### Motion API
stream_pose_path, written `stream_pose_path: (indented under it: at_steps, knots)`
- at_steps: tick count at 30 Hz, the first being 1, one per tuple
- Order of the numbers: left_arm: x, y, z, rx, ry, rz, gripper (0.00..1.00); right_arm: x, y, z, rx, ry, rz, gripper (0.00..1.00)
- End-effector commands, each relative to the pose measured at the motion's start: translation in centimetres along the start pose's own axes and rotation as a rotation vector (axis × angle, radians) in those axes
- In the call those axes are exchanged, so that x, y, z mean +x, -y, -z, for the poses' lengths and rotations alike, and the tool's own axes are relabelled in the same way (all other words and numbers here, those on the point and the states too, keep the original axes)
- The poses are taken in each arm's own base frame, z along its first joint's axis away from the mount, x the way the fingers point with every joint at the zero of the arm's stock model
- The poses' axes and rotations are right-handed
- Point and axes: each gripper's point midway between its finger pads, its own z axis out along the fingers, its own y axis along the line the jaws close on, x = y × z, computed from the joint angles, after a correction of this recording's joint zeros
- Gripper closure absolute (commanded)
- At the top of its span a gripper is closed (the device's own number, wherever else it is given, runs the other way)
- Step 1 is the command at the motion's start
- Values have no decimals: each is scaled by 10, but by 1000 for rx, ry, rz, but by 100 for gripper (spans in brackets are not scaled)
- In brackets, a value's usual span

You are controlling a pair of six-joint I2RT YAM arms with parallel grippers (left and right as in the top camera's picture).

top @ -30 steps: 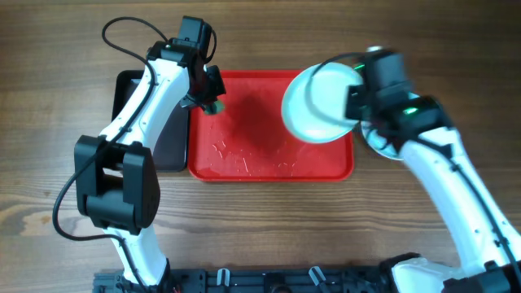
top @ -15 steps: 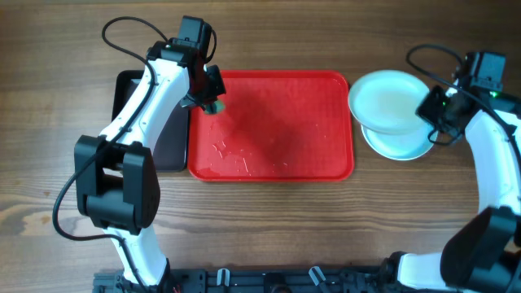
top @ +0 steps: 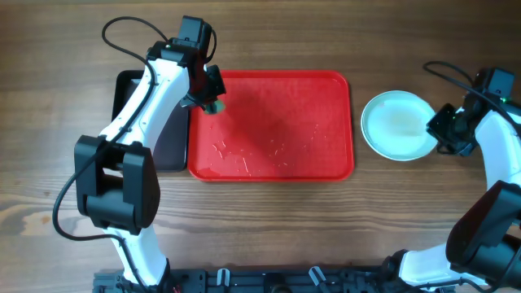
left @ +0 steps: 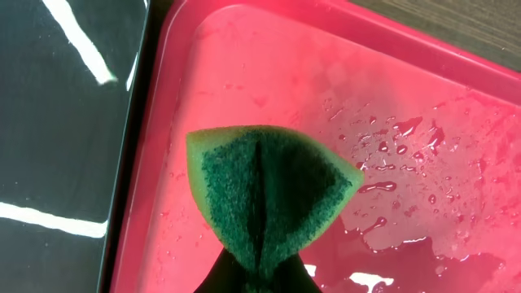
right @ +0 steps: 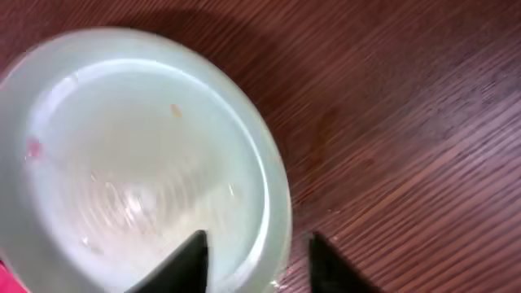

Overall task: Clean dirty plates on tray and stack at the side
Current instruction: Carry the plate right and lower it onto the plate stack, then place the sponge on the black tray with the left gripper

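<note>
1. The large red rectangular plastic tray lies in the middle of the wooden tabletop, with water droplets scattered over its floor.
2. A smaller black tray sits against its left edge.
3. The left end effector pinches a folded green scouring sponge over the red tray's far left corner.
4. The round shallow pale plates sit stacked on the tabletop, just right of the tray.
5. The right end effector is spread, with one finger on each side of the top plate's right rim.
</note>
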Motion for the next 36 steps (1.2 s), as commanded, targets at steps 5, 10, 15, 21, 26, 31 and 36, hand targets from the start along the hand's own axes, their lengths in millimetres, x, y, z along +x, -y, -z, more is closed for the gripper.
stream_pose_path:
  at_steps: [5, 10, 15, 21, 26, 31, 36]
  knots:
    - [-3, -6, 21, 5, 14, 7, 96, 26, -49, 5, -215, -93, 163, 31]
    - [-5, -36, 61, -73, 70, 36, 96, 37, -82, 18, -277, -84, 271, 29]
    - [-9, -81, 92, -205, 123, 93, 96, 55, -127, 38, -376, -67, 390, 29]
    - [-14, -120, 74, -280, 95, 15, 96, 76, -166, 45, -435, -47, 507, 26]
    - [-8, -144, 23, -300, 56, -25, 96, 84, -179, 47, -456, -38, 548, 22]
    - [-2, -154, -7, -296, 79, -12, 96, 85, -179, 47, -453, -43, 549, 22]
    - [-5, -158, -32, -273, 161, -4, 96, 85, -178, 47, -450, -42, 550, 21]
